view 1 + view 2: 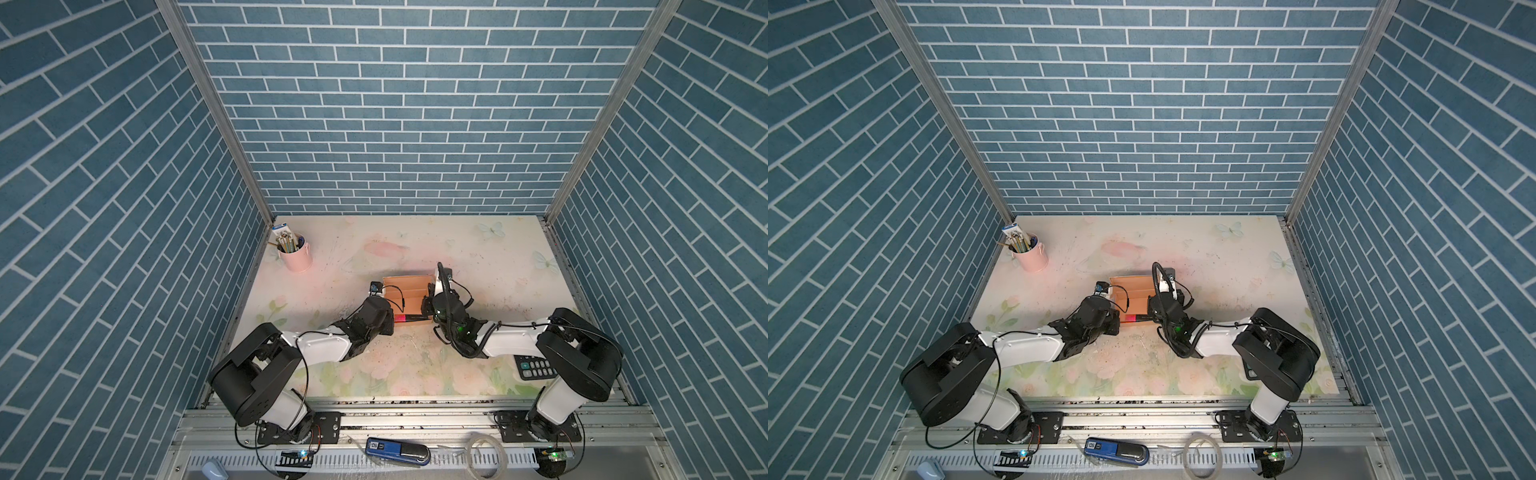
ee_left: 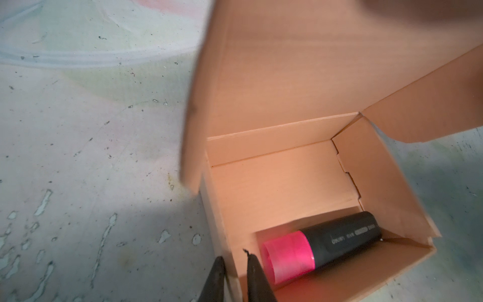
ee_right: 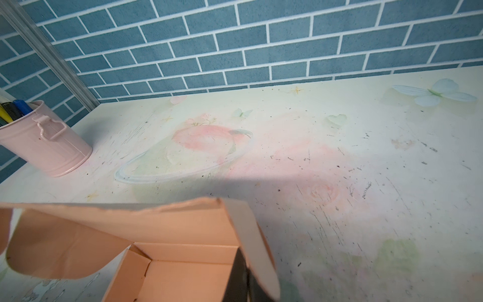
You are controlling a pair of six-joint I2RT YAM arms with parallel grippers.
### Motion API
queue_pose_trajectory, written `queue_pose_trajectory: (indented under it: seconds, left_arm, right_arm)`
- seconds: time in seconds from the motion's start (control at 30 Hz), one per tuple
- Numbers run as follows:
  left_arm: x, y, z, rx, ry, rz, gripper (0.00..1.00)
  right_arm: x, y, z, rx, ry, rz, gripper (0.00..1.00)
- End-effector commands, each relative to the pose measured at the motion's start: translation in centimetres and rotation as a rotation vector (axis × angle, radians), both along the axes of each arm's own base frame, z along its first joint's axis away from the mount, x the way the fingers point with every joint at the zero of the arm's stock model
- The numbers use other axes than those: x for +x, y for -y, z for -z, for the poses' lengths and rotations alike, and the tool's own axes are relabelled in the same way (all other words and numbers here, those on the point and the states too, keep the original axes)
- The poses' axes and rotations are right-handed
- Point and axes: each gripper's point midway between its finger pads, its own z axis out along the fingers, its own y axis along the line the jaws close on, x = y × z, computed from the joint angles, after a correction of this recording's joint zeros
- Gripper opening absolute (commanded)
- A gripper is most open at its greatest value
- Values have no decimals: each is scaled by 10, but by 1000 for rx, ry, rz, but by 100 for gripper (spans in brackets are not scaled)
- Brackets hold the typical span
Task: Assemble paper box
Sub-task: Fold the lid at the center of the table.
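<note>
The peach-orange paper box point(image 1: 409, 291) point(image 1: 1133, 291) stands open mid-table, its lid point(image 2: 274, 65) point(image 3: 104, 224) raised at the far side. Inside along the near wall lies a black marker with a pink cap point(image 2: 321, 245) point(image 1: 411, 318). My left gripper point(image 2: 233, 258) point(image 1: 388, 305) is shut on the box's left wall, one finger inside and one outside. My right gripper point(image 3: 241, 277) point(image 1: 428, 303) is at the box's right side with its dark fingers pressed together. The lid's side flap point(image 3: 251, 235) crosses in front of them, so I cannot tell if they pinch anything.
A pink cup of pens point(image 1: 295, 253) point(image 3: 44, 146) stands at the far left corner. A black calculator point(image 1: 536, 368) lies under the right arm near the front. A blue device point(image 1: 397, 451) and a coil of tubing point(image 1: 484, 451) rest on the front rail.
</note>
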Motion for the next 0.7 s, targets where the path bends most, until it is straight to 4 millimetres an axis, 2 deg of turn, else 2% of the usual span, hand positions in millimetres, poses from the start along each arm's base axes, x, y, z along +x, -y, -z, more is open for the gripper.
queue_pose_trajectory:
  seconds: [0.0, 0.67]
  left_arm:
    - [-1, 12, -7, -27, 12, 34, 19]
    - [-1, 16, -12, -26, 17, 40, 18]
  right_arm:
    - [-19, 3, 38, -56, -85, -11, 0]
    - [-46, 13, 44, -48, -26, -34, 0]
